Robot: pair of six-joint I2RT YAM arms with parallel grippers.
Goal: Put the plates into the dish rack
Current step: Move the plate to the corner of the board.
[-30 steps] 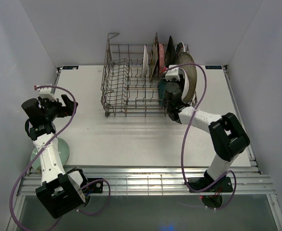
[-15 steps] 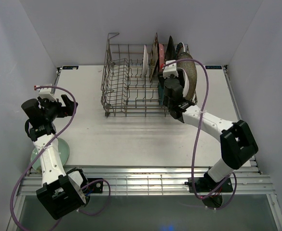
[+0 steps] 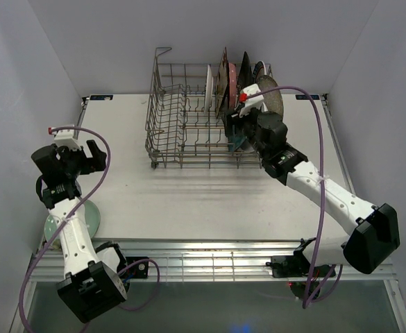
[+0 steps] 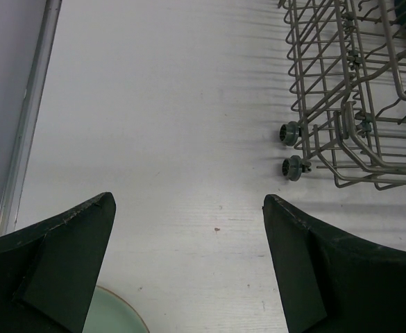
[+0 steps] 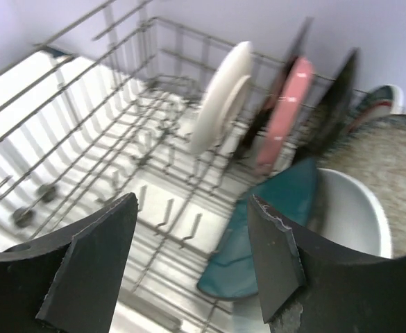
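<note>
Over the right end of the dish rack (image 3: 162, 132), the right gripper (image 5: 192, 208) hangs open and empty above a leaning teal plate (image 5: 258, 239); it should lift straight up, clear of the wires. At the table's (image 3: 189, 201) near-left corner, the left gripper (image 4: 189, 229), wide open and empty, should approach the pale green plate (image 4: 112, 316) by its rim.

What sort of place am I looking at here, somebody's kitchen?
Probably a robot test booth, not a kitchen: a white table boxed in by plain walls, a left arm and right arm bolted at its near edge, and a wire dish rack holding plates.
</note>
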